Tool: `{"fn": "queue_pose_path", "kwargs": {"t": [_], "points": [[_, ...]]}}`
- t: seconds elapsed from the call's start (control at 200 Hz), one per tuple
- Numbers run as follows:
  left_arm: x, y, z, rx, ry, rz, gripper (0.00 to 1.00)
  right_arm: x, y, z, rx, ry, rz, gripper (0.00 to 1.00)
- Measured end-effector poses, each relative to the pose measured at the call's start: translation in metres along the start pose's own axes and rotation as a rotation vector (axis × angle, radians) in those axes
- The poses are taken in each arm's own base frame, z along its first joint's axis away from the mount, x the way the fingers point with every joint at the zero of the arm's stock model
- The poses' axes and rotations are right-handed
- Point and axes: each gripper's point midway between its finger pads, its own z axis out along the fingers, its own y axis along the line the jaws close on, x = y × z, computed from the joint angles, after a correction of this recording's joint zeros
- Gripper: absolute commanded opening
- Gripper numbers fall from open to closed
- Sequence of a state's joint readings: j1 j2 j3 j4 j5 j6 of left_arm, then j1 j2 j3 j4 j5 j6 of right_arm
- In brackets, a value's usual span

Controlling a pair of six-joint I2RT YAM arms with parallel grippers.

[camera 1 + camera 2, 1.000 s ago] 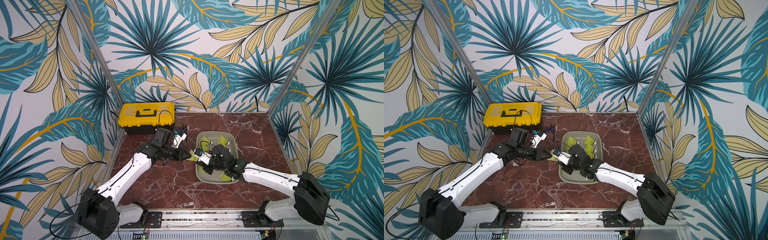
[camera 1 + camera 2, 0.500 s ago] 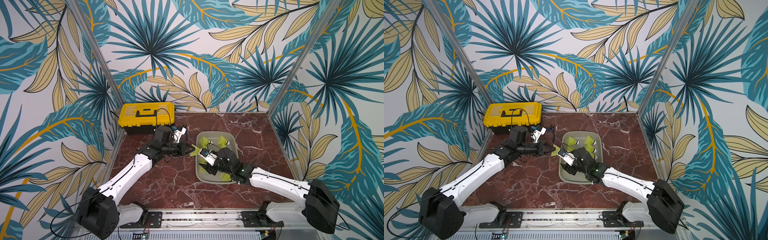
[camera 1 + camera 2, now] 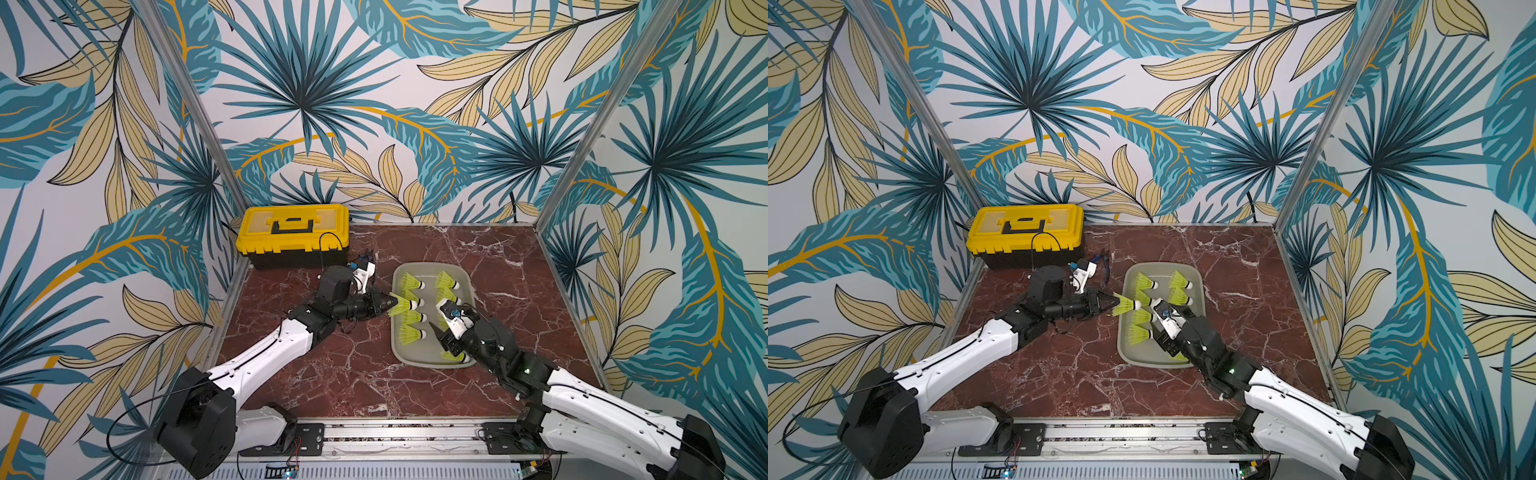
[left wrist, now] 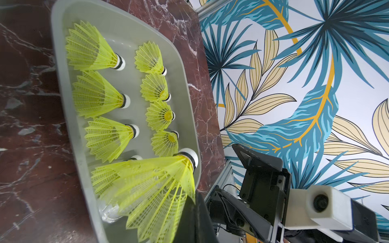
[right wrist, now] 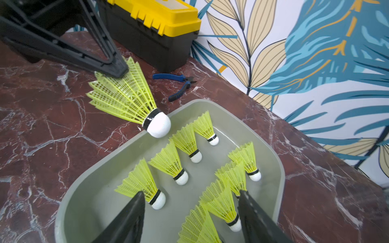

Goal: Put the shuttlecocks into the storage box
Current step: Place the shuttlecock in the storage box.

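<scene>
My left gripper is shut on the skirt edge of a neon yellow-green shuttlecock. It holds it level over the left rim of the grey storage box, white tip toward the box. Several more shuttlecocks lie in two rows inside. My right gripper hangs open over the box's near right part, with nothing gripped between its fingers.
A yellow-lidded black toolbox stands at the back left. Blue-handled pliers lie on the marble table between the toolbox and the storage box. Patterned walls close in the table on three sides.
My right gripper has opened and drawn back from the box's left edge to its near right. The left gripper has carried its shuttlecock slightly further right over the box's left rim.
</scene>
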State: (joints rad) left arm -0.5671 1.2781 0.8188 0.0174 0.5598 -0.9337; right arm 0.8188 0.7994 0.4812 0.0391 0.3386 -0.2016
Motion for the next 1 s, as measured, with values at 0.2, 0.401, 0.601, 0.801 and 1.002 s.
{"fn": "queue_pose_path", "kwargs": {"t": [0.2,0.401,0.601,0.801,1.002], "points": [[0.025,0.004,0.015,-0.025,0.025,-0.032,0.00,-0.006,-0.020,-0.016,0.084,-0.040,0.046,0.70],[0.051,0.011,0.025,-0.071,0.045,-0.071,0.00,-0.007,-0.030,-0.022,0.130,-0.043,0.056,0.70],[0.066,0.010,0.030,-0.089,0.048,-0.103,0.00,-0.003,-0.031,-0.022,0.139,-0.026,0.051,0.70],[0.079,0.018,0.036,-0.119,0.066,-0.135,0.00,0.000,-0.031,-0.022,0.138,-0.018,0.047,0.70],[0.090,0.029,0.046,-0.154,0.094,-0.159,0.00,0.000,-0.031,-0.022,0.138,-0.016,0.049,0.70]]}}
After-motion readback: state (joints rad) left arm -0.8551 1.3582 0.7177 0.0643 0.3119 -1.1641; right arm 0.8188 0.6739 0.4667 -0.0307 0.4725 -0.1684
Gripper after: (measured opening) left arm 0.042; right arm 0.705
